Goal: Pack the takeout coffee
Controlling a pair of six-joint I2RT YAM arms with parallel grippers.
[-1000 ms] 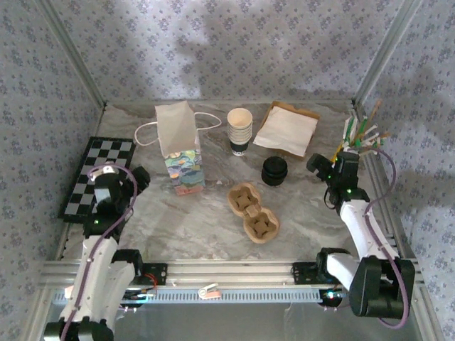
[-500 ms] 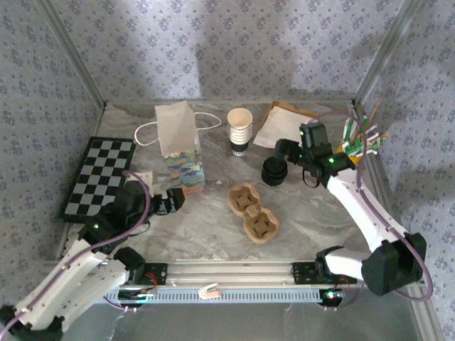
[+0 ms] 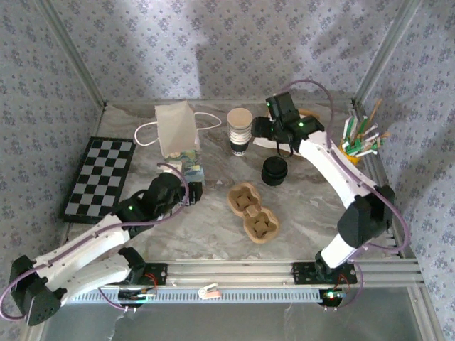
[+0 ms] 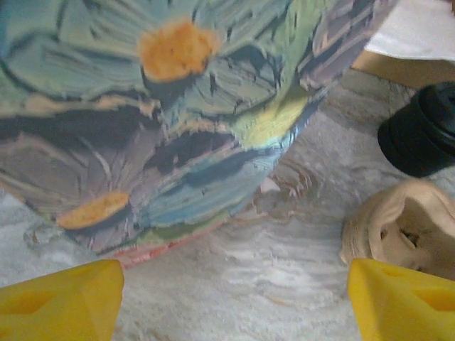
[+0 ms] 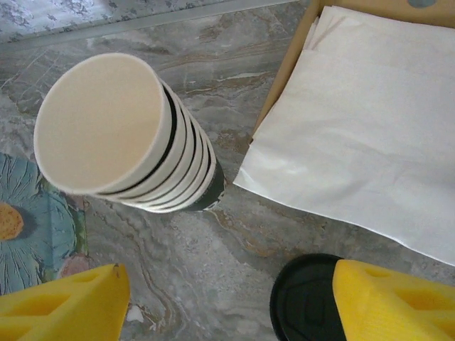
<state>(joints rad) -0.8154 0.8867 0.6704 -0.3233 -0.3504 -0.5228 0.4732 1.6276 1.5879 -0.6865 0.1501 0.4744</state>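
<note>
Since one second ago both my arms have swung in from the two sides of the grey marble surface [image 3: 206, 227]. The left one now reaches to the bag and the right one to the cups.

My left tool [image 3: 193, 186] is just beside the painted end of the white paper bag with a blue-green flower pattern [image 3: 176, 131]. In the left wrist view its yellow fingers [image 4: 60, 298] stand wide apart, and between them I see bare surface. It holds nothing. The flowered side of the bag is close in front of it.

My right tool [image 3: 257, 128] hangs just beside the stack of white paper cups with black bands [image 3: 239, 129], on the right side of the stack. In the right wrist view its yellow fingers [image 5: 64, 305] are also wide apart and hold nothing. The stack is ahead of them with the open mouth of the top cup toward the camera.

The stack of black plastic lids [image 3: 274, 171] stands near the cups, on the side closer to me. The white paper sheets on brown cardboard [image 5: 362, 135] lie to the right of the cups. The brown pulp cup carrier [image 3: 253, 212] lies in the middle of the surface, apart from both tools and from the cups. The black and white checkered board [image 3: 99, 177] lies at the left edge.
</note>
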